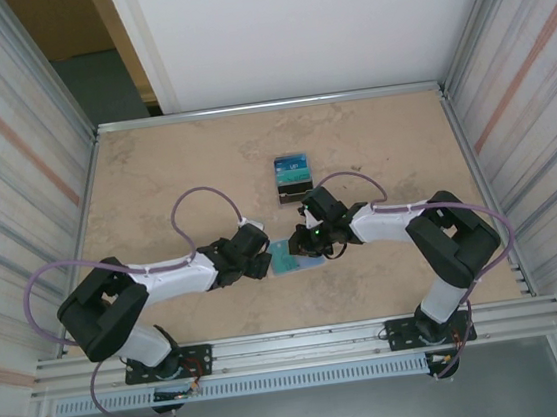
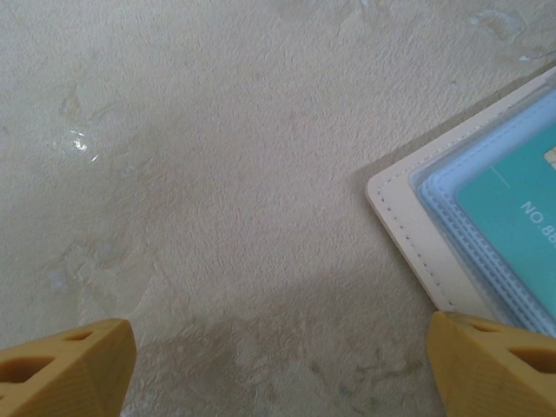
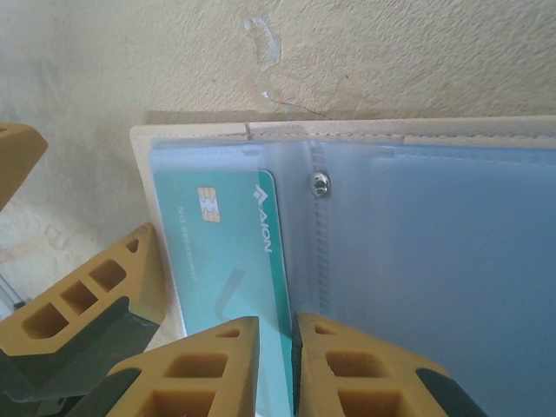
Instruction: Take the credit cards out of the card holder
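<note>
The two arms are bolted to a metal rail [image 1: 304, 346] at 6 o'clock in the top view. The left arm [image 1: 166, 277] is at 7 o'clock and the right arm [image 1: 443, 235] is at 5 o'clock. Both arms bend in toward the middle of the tan table [image 1: 155, 182].

The left gripper [image 1: 261, 263] is low over the table, and its yellow fingers [image 2: 69, 369] stand wide apart. It holds nothing. In its own camera, the finger at 5 o'clock sits on the corner of the card holder [image 2: 400, 217]. The other finger is at 7 o'clock, over bare table.

The card holder [image 1: 286, 258] lies open and flat between the two grippers, a little toward 6 o'clock from the middle of the table. It is cream with stitched edges and has clear plastic pockets inside.

The right gripper [image 1: 309, 249] is at the holder's 2 o'clock side. In its own camera the two yellow fingers [image 3: 347, 373] are almost closed. They are at the edge of a blue-green credit card [image 3: 221, 261] at 6 o'clock. The rest of the card lies in the holder's left pocket, with its small gold chip showing. A little metal stud [image 3: 321, 183] sits at 1 o'clock from the card.

Farther back, at 12 o'clock from the holder, a small pile of cards [image 1: 292, 172] lies on the table. Something dark touches its near edge, too small to tell what.
</note>
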